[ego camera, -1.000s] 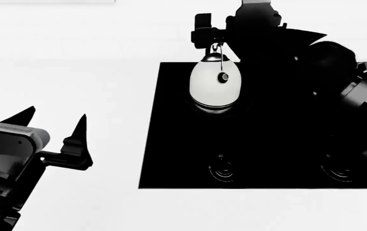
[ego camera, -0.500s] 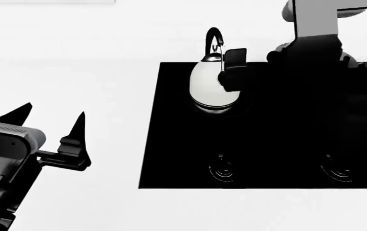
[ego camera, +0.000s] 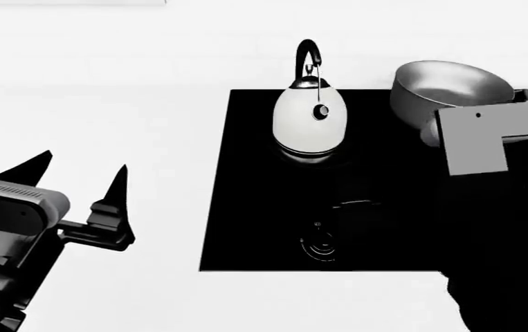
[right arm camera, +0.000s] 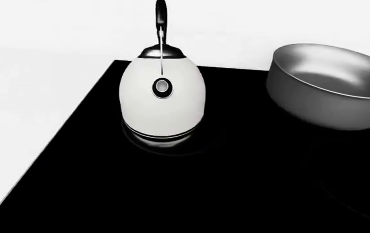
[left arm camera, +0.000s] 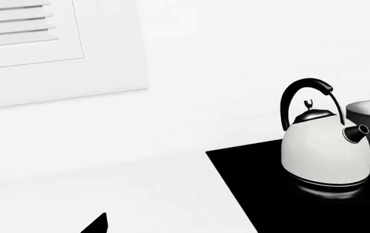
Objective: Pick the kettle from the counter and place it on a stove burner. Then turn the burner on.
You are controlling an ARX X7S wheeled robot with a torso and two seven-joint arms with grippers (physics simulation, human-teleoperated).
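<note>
Your left gripper (ego camera: 79,183) hovers over the white table (ego camera: 106,104) at the far left of the head view, well apart from the cooktop (ego camera: 255,228). Its two dark pointed fingers (ego camera: 114,187) stand spread with a clear gap between them, and nothing is in that gap.

To its right, the kettle (ego camera: 311,121) stands upright on the black cooktop, on the rear left burner (ego camera: 338,160), with its arched handle (ego camera: 307,52) rising over the cooktop's back edge. Nothing touches it. The left wrist view shows it (left arm camera: 326,150) sitting flat on the glass with its base band reflected beneath it; the right wrist view has it (right arm camera: 162,97) facing the camera with the spout toward you.

Nearer the front edge, a dial (ego camera: 320,243) sits roughly in line with the kettle.

Further right, the steel saucepan (ego camera: 448,86) rests on the rear of the cooktop, beside the kettle but apart from it. Your right arm (ego camera: 485,135) crosses in front of the pan; its gripper is lost against the black glass, so you cannot tell its state.
</note>
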